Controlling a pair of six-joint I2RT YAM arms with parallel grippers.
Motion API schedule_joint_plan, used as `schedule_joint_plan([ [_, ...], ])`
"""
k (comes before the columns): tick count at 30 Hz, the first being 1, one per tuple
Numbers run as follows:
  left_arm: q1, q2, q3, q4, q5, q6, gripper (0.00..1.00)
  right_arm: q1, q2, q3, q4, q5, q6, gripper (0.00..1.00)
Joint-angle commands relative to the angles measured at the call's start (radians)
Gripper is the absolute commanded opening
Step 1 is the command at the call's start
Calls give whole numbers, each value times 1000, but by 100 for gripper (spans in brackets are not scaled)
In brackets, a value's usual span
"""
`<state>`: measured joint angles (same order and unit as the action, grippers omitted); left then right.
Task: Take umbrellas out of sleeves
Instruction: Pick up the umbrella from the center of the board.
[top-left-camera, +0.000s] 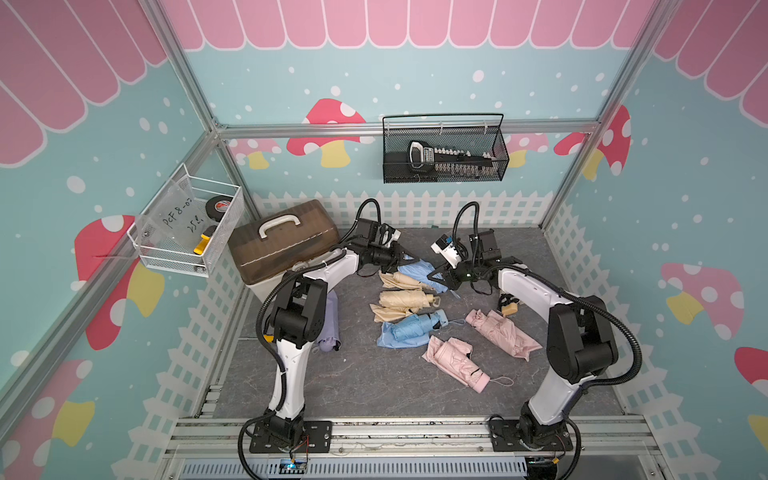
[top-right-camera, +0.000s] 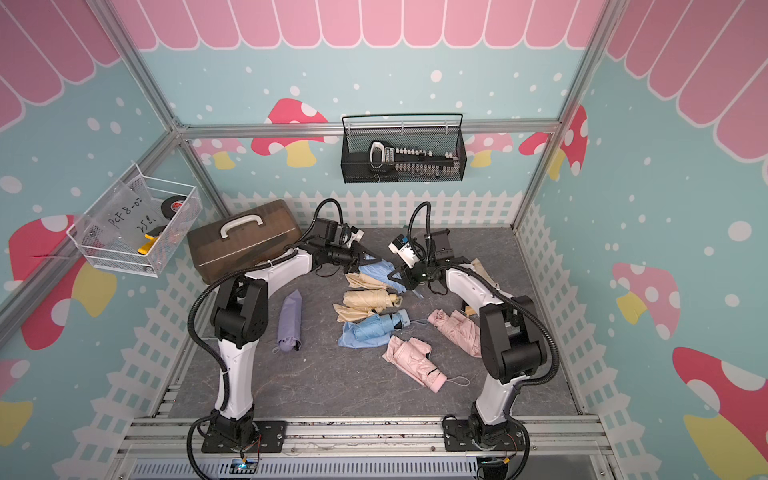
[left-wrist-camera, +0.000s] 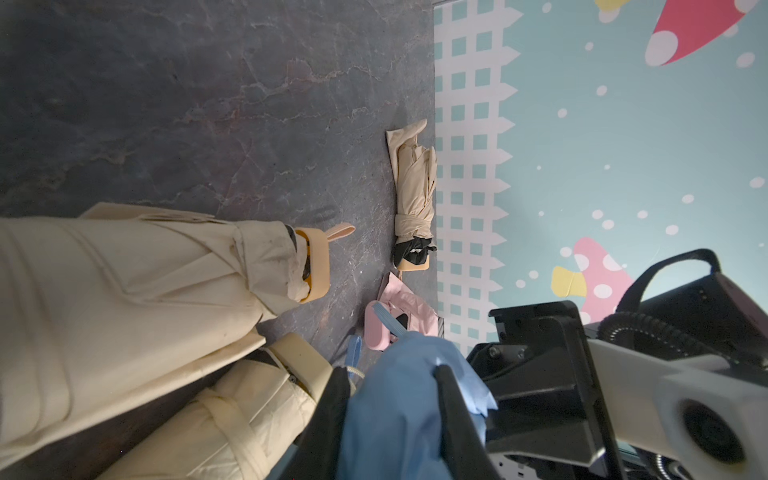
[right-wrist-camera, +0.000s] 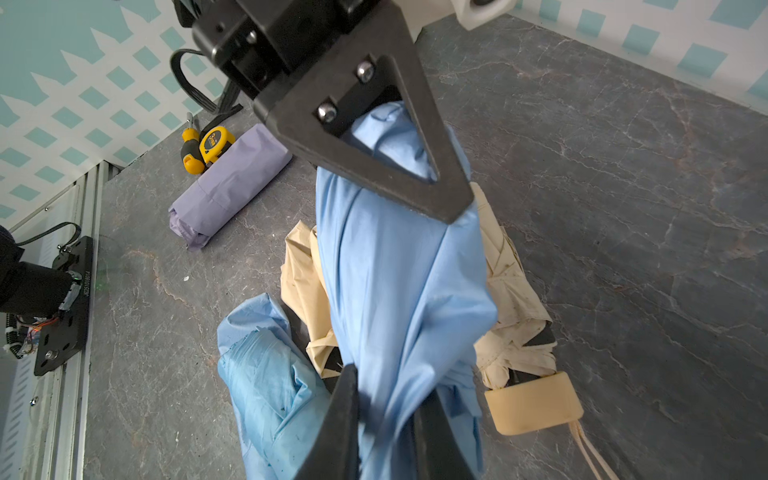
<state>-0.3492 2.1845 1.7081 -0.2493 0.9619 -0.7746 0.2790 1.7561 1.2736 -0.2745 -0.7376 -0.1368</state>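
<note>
— Where is the blue sleeve (top-left-camera: 419, 270) to be found?

— At twelve o'clock of the heap on the table (top-left-camera: 374, 386). It is held over the beige umbrellas (top-left-camera: 405, 299) and stretched between the two grippers.

— How are the jaws set?

— The jaws of the left gripper (left-wrist-camera: 390, 374) are closed on one end of the fabric. Those of the right gripper (right-wrist-camera: 390, 386) are pinched almost together on the other, bunched end. Nothing else is gripped.

— Why is it taken at both ends?

— Probably so that one end can be anchored while the contents are drawn out at the other. The tube looks filled, but it cannot be told whether an umbrella is still inside.

— And the rest?

— A blue umbrella (top-left-camera: 417, 324) is laid on a flat blue sleeve (top-left-camera: 388, 338) at six o'clock of the beige ones, so that one is judged done. The pink umbrellas (top-left-camera: 498, 332) are spread at four o'clock. The lilac umbrella (top-right-camera: 291, 320), at eight o'clock, looks smooth and is judged still sleeved.
</note>
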Motion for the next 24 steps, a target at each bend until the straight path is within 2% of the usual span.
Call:
schedule_joint_plan([
  [1, -8, 5, -1, 15, 80, -2, 0, -1, -18, 30, 41, -14, 34, 18],
  [3, 1, 8, 6, 14, 91, -5, 0, -31, -5, 48, 61, -42, 142, 43],
  [4, 6, 6, 9, 14, 97, -3, 0, -52, 1, 57, 74, -57, 209, 53],
  [5, 13, 4, 12, 15, 102, 0, 0, -79, 10, 64, 94, -72, 289, 60],
  [7, 27, -4, 14, 21, 111, 1, 0, -136, 21, 54, 175, -127, 462, 67],
  [9, 43, -9, 9, 47, 128, -17, 0, -185, 35, 31, 291, -206, 656, 68],
  [11, 54, -15, -18, 135, 154, -74, 0, -207, 50, 22, 338, -285, 761, 68],
  [14, 65, -28, -89, 406, 181, -258, 0, -225, 71, -7, 369, -369, 886, 70],
  [17, 82, -19, -148, 743, 176, -497, 0, -228, 53, -86, 442, -392, 976, 70],
  [19, 90, 1, -157, 903, 171, -629, 0, -228, 37, -148, 544, -402, 1068, 68],
  [21, 94, 11, -160, 979, 164, -687, 0, -228, 27, -211, 691, -413, 1182, 64],
  [24, 94, 10, -159, 987, 166, -693, 0, -227, 18, -262, 774, -408, 1250, 57],
])
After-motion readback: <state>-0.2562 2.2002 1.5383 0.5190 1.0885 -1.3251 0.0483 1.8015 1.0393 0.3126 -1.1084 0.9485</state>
